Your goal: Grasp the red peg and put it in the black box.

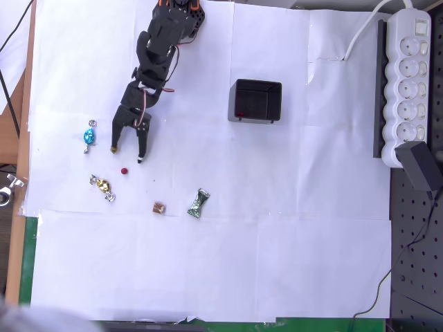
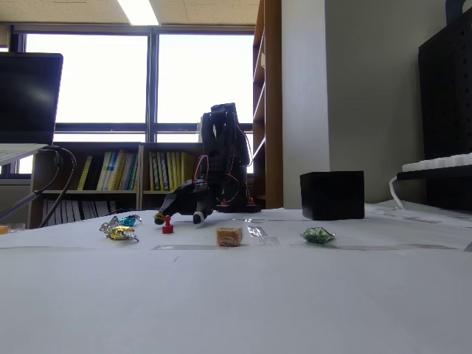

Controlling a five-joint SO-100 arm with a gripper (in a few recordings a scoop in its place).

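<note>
Overhead view: gripper (image 1: 127,154) left of centre, upper half of frame, fingers spread wide, nothing between them. Red peg (image 1: 124,171) on the white paper (image 1: 277,263) just below the fingertips, not touching. Black box (image 1: 255,101) well apart, upper centre. Blue candy (image 1: 89,136) left of gripper; gold candy (image 1: 102,186), brown cube (image 1: 159,207), green candy (image 1: 199,204) lower.

Fixed view: gripper (image 2: 177,217) low over the table, jaws apart. Red peg (image 2: 168,226) upright, between and in front of the fingertips. Black box (image 2: 332,195) right of centre.
</note>
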